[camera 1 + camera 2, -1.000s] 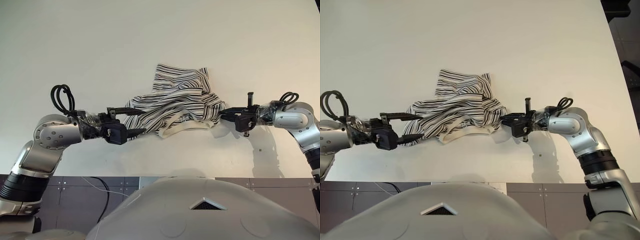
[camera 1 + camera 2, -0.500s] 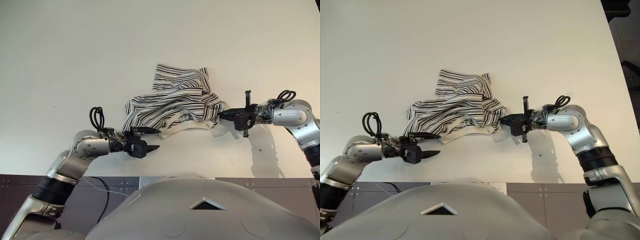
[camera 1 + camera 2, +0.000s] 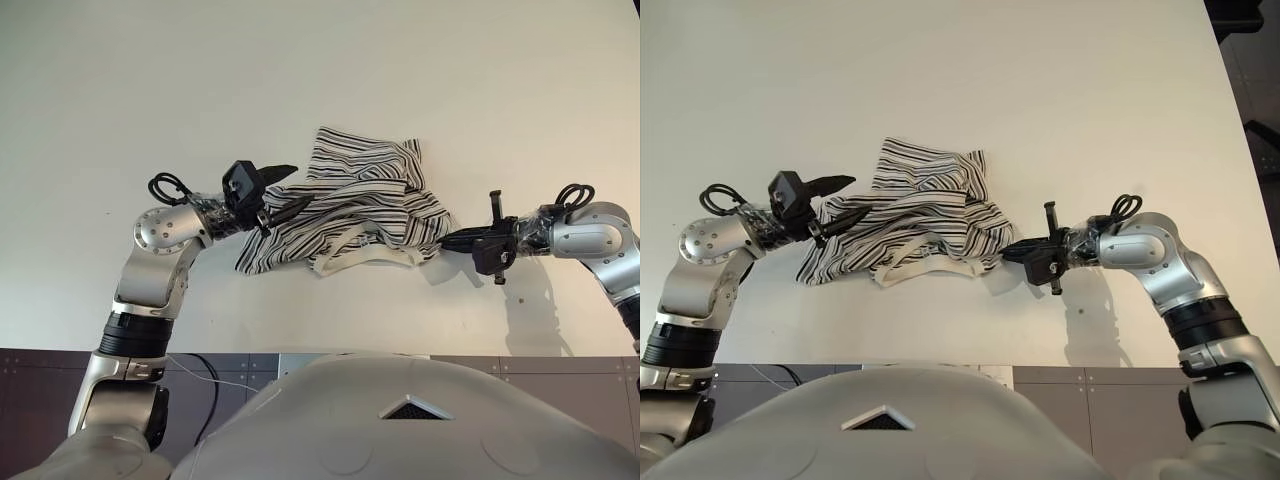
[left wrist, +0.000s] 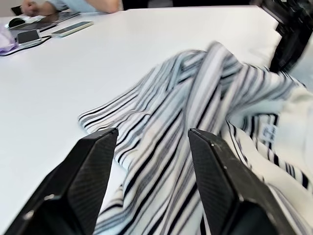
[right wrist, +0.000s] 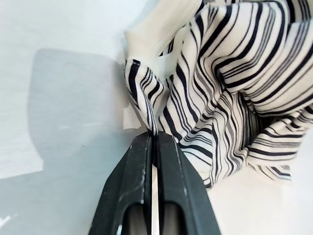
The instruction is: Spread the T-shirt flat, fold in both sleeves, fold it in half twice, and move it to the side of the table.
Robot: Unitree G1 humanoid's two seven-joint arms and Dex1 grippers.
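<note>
A: Striped fabric: T-shirt (image 3: 355,205) crumpled at frame centre on the bench (image 3: 150,80). Tools?
B: Right tool (image 3: 449,240) pinches its right edge; left tool (image 3: 298,185) spread over its left. Pull one-sided and you may drag it, not flatten it.

The left end effector (image 3: 300,184), jaws apart, has swung forward over the T-shirt (image 3: 370,195).

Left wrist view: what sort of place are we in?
Likely an office or meeting room: a big white table holding the shirt, with phone-like devices lying at its far end.
</note>
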